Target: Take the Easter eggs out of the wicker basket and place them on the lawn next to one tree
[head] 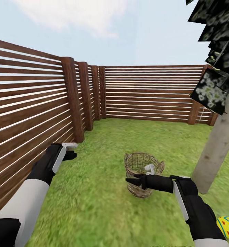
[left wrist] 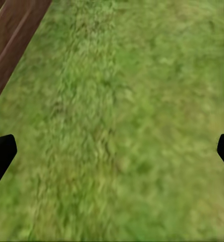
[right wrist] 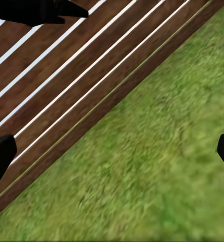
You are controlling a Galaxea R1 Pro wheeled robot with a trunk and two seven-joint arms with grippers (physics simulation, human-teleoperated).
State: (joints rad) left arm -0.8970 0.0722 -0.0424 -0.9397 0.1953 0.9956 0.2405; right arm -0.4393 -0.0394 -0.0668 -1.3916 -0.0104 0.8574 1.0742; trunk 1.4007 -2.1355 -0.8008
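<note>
The basket [head: 144, 174] is seen standing on the lawn [head: 100, 206] near the fence [head: 28, 103] corner, left of the pale trunk of the tree [head: 217, 151], and one egg [head: 228, 227] is seen on the grass at the lower right, near the trunk's foot. The right gripper [head: 133, 180] is held level in front of the basket with its fingers spread apart and nothing between them. The left gripper [left wrist: 112, 151] is likewise spread open and empty over grass beside the fence.
</note>
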